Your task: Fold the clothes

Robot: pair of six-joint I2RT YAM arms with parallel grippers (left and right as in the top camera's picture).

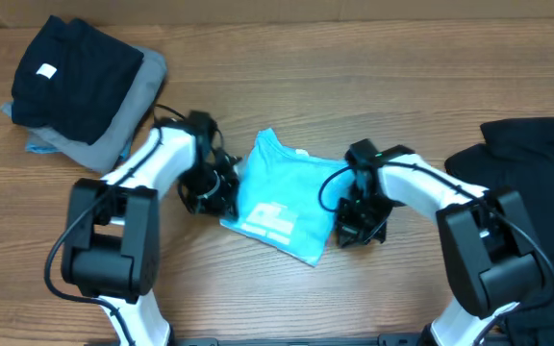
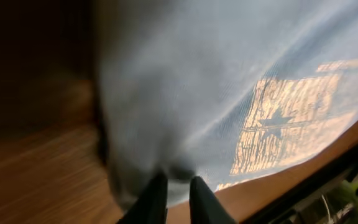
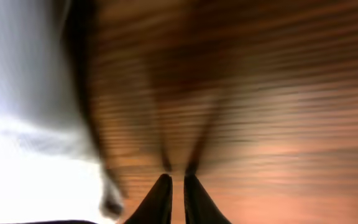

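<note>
Right gripper (image 3: 176, 179) is seen clenched empty over the counter (image 3: 278, 93), the left gripper (image 2: 178, 180) is slightly open above the shirt's edge, so the centre-frame blue T-shirt (image 1: 282, 197) could be dragged crooked by one-sided pulling.

The shirt (image 1: 282, 197) lies mid-desk (image 1: 354, 86) between the left gripper (image 2: 178, 183) and right gripper (image 3: 178, 180). A stack (image 1: 80, 82) sits behind, far left; another garment (image 1: 532, 159) lies at the right edge.
</note>
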